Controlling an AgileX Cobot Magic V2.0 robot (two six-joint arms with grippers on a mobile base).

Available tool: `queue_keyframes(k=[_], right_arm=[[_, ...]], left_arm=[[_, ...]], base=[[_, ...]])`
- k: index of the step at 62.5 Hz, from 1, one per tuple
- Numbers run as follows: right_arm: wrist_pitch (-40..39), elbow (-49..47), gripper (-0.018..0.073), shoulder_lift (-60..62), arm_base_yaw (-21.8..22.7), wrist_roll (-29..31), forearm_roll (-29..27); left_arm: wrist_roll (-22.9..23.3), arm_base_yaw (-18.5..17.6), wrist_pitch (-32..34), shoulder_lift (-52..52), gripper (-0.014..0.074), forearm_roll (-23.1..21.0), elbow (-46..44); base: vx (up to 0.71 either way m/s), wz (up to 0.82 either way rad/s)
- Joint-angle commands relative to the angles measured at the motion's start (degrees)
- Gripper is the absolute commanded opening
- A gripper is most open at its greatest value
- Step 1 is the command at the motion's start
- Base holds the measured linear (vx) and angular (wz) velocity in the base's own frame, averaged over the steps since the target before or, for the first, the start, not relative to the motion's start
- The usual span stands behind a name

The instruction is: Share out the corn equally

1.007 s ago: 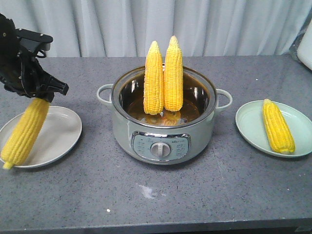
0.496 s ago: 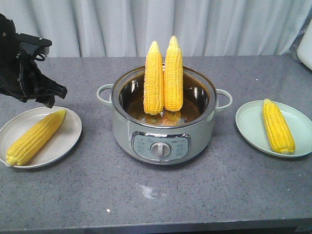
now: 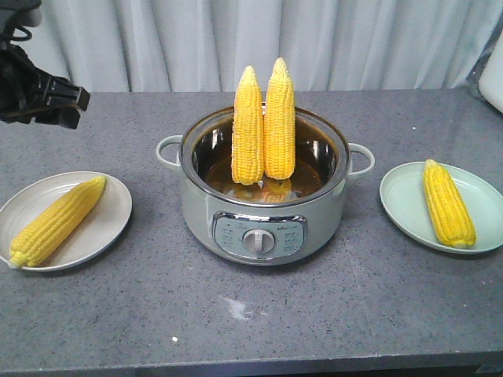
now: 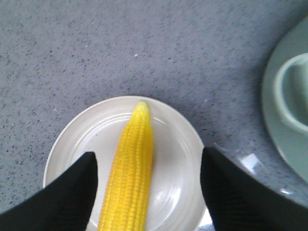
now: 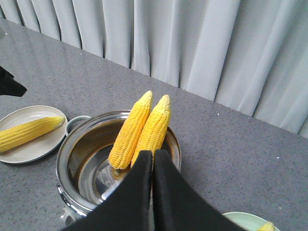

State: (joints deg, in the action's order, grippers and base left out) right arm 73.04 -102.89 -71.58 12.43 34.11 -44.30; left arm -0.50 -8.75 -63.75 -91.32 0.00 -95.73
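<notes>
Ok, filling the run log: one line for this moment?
left end effector open over plated corn | right end effector shut, facing pot | pot: two cobs | plates: one cob each

Corn [image 3: 247, 133] — four bright yellow husked cobs: upright pair [image 3: 279, 118] touching, tips up, in the pot [image 3: 196, 224]; third cob [image 3: 56, 222] lying diagonally on the white plate [image 3: 106, 212]; fourth cob [image 3: 448, 203] flat on the green plate [image 3: 405, 200].

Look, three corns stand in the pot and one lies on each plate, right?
No, only two corn cobs stand in the pot, as the exterior front-facing view shows. One does lie on each plate.
</notes>
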Motion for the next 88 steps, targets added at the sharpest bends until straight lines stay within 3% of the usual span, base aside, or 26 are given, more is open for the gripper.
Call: queue_keyframes(k=[1,13,24,31,37,42,48,59,64,73,82,88], right_arm=[[0.6,-1.59,-0.0004,0.79,0.33,0.07,-2.15],[-0.47,-1.59,-0.0001,0.68,0.33,0.39,-2.27],[-1.43,-1.59,0.0056,-2.15,0.14,4.41,-8.04],[-1.36,-1.59,0.0195,-5.41,0.14,8.42,-13.51],[-2.66,-1.59,0.0403,-8.19,0.14,10.09,-17.89],[-7.0,-1.59,0.0579,-10.15,0.14,11.9,-20.38],[-14.33,-1.59,0.0716,-11.61,0.14,11.88,-24.07],[-18.45,-1.59,0.0717,-14.12,-0.02,16.94,-33.86],[-18.81,-1.66,0.0709,-15.94,-2.73,20.28,-36.26],[-22.65,-6.4,0.0705,-21.03,-10.22,22.25,-30.41],[-24.36,-13.14,0.0704,-27.6,-15.46,16.85,-18.31],[-24.13,-16.01,0.07,-32.05,-16.59,14.3,-15.22]], left_arm=[[-1.8,-0.1,2.51,5.79,0.0438,-5.89,-1.97],[-6.78,-0.1,5.34,11.32,0.0438,-15.45,-1.97],[-8.61,-0.1,7.48,12.39,0.0438,-18.98,-1.75],[-8.61,-0.1,7.46,12.34,0.0438,-18.93,-1.75],[-8.61,-0.1,7.46,12.34,0.0438,-18.93,-1.75],[-8.61,-0.1,7.35,12.34,0.0438,-18.93,-1.75],[-8.61,-0.1,6.84,12.34,0.0438,-18.93,-1.75],[-8.61,-0.1,6.07,12.34,0.0438,-18.93,-1.75],[-8.61,-0.1,6.07,12.34,0.0438,-18.93,-1.75],[-8.55,-0.1,6.05,12.34,0.0438,-18.93,-1.75],[-8.49,-0.1,6.0,12.34,0.0438,-18.94,-1.75],[-8.49,-0.1,5.86,12.34,0.0438,-18.94,-1.75]], base=[[0.0,0.0],[0.0,0.0],[0.0,0.0],[0.0,0.0],[0.0,0.0],[0.0,0.0],[0.0,0.0],[0.0,0.0],[0.0,0.0],[0.0,0.0],[0.0,0.0],[0.0,0.0]])
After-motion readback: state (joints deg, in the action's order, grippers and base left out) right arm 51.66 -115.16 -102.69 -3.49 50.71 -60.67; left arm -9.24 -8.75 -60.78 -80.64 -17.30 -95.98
